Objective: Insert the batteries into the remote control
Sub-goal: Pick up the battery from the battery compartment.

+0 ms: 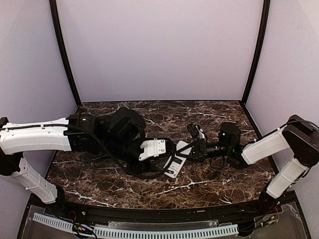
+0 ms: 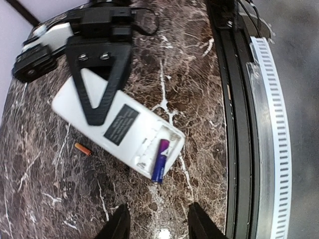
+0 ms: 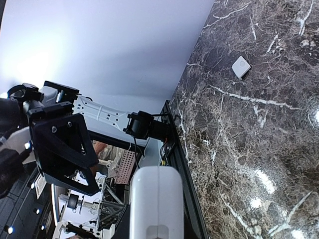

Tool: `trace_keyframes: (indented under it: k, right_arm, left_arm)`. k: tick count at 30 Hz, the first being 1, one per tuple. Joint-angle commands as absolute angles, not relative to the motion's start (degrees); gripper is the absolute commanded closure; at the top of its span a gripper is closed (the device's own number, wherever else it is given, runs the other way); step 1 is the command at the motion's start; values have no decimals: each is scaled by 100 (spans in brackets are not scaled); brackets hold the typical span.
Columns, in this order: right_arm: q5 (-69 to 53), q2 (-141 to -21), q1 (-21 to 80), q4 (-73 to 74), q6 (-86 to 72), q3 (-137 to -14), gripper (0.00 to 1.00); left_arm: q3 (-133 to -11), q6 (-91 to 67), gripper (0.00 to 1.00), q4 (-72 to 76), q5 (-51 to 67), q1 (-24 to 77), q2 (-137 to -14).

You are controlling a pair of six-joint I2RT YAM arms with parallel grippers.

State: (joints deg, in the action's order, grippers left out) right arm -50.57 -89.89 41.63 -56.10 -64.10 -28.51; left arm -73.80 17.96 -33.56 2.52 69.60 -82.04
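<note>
Left claw [image 2: 158,226]: open, empty, above the dark blue battery [image 2: 160,160], which lies askew in the bay of the remote control [image 2: 144,135], one end overhanging. Right claw [image 2: 95,107] clamps the remote. The orange battery [image 2: 82,148] lies alongside on the table [image 2: 199,74]. Next, likely: seat the blue cell flush.

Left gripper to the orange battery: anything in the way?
Nothing visible. The orange battery lies alone on the marble table beside the remote. Only bare tabletop shows between it and the open left gripper.

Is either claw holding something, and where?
The right gripper clamps the remote control at the end away from its battery bay; the left gripper holds nothing.
</note>
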Motion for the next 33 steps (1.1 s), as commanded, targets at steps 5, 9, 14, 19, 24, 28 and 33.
trace_keyframes:
  k: [5,9,14,19,24,28,33]
  right_arm:
    - [-5261,-8887,4351,-5272,-6249,-3108,100]
    - [-5248,-8937,4431,-5291,-6253,-3148,100]
    - [-5222,-8996,4532,-5369,-6300,-3170,100]
    - [-5188,-9060,4621,-5536,-6401,-3154,100]
    - [-5159,-9064,4658,-5558,-6425,-3157,100]
    - [-5152,-9075,4674,-5571,-6440,-3170,100]
    - [-5155,-9088,4684,-5618,-6459,-3177,100]
  left_arm:
    - [-7684,3245,69,-4029,-81,7458,-8706]
    - [-7690,3387,71,-3962,-92,7504,-8740]
    - [-7698,3445,69,-3917,-217,7506,-8783]
    - [-7708,3478,69,-3900,-340,7506,-8841]
    - [-7719,3518,71,-3934,-312,7508,-8888]
    - [-7713,3551,74,-3952,-284,7505,-8911]
    - [-7712,3560,77,-3981,-278,7506,-8954]
